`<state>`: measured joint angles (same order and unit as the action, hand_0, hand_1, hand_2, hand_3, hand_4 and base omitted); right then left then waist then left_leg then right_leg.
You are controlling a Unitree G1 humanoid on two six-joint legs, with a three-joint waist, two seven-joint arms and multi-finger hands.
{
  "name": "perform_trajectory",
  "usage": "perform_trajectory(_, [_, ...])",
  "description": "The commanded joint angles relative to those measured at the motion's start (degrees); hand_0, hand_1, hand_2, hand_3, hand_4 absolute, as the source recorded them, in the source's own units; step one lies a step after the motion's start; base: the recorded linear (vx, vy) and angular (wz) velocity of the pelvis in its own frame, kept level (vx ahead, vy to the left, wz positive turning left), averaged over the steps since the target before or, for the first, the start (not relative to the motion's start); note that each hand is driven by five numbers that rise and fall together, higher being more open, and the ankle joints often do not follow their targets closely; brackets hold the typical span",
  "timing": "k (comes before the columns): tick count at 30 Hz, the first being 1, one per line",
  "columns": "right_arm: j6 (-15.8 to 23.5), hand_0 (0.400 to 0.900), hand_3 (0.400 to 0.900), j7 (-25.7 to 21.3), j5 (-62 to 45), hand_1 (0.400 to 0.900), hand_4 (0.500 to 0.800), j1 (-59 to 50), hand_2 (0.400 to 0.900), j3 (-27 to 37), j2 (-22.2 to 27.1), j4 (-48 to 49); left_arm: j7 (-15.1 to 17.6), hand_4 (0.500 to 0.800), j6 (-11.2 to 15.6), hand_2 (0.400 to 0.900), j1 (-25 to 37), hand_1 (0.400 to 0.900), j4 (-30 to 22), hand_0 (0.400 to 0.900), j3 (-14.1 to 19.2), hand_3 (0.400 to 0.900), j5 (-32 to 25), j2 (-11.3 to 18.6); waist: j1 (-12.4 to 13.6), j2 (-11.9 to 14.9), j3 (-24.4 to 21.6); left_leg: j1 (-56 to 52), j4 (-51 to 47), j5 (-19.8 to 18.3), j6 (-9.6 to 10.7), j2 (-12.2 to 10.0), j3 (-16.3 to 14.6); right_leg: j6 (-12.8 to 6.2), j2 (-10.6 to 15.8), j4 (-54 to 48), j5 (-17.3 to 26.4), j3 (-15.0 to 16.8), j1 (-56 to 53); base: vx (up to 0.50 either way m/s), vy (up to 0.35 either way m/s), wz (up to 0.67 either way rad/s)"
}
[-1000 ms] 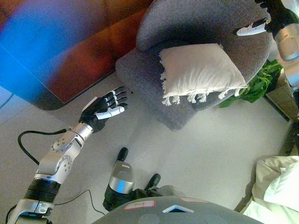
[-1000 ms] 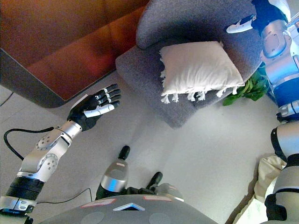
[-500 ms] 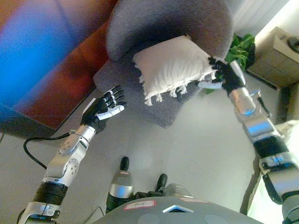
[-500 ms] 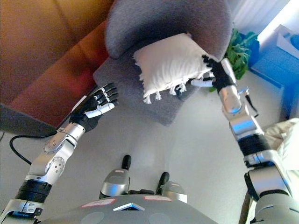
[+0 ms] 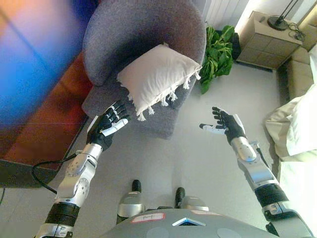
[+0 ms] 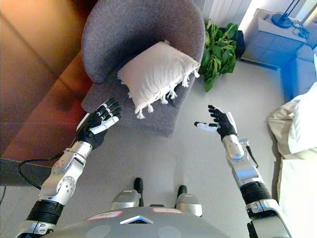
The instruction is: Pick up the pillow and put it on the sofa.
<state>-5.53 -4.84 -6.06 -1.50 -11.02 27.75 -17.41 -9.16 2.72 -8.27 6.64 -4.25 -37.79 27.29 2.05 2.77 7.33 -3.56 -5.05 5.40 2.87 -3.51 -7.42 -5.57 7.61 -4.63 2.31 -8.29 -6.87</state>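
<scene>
A white pillow (image 5: 157,77) with tassels lies on the seat of a grey armchair (image 5: 141,29), leaning against its backrest. It also shows in the right eye view (image 6: 156,74). My left hand (image 5: 107,127) is open, held in front of the chair's front left corner, just below the pillow's lower left corner. My right hand (image 5: 224,124) is open with fingers spread, over the floor to the right of the chair, apart from the pillow. Both hands are empty.
A brown cabinet (image 6: 34,94) stands to the left of the armchair. A green plant (image 5: 218,47) stands right of the chair, a low cabinet (image 5: 267,32) beyond it. White bedding (image 5: 297,124) lies at the right edge. Bare floor lies in front of me.
The camera has turned, shifting the scene. My right hand has left the pillow's right edge and now hangs open over the floor. My left hand is closer to the chair's front.
</scene>
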Motion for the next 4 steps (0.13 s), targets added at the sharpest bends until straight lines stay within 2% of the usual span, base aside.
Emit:
perform_trajectory(1, [5.9,0.900,0.900,-1.4,1.8,0.900,0.800,-2.7,0.900,2.7,0.4,4.7,-0.2,0.800,7.6,0.900,2.8,0.900,1.1,0.900,3.3,0.900,1.8,-0.1,0.1,-0.6,-4.6,-1.9,0.9,-5.6,-3.2,1.9,-2.1,-1.51,-0.1,2.7,1.5,-3.4,2.9,-0.06,0.035,-0.08])
perform_trajectory(4, [5.1,0.900,0.900,-1.0,1.2,0.900,0.800,-1.1,0.900,2.5,-0.1,4.7,-0.3,0.800,7.7,0.900,2.2,0.900,1.6,0.900,4.0,0.900,1.9,-0.4,-0.3,-0.7,-4.8,-1.9,0.9,-5.6,-3.2,1.9,-2.4,-1.49,0.0,2.6,1.5,-3.2,2.9,-0.05,0.027,-0.06])
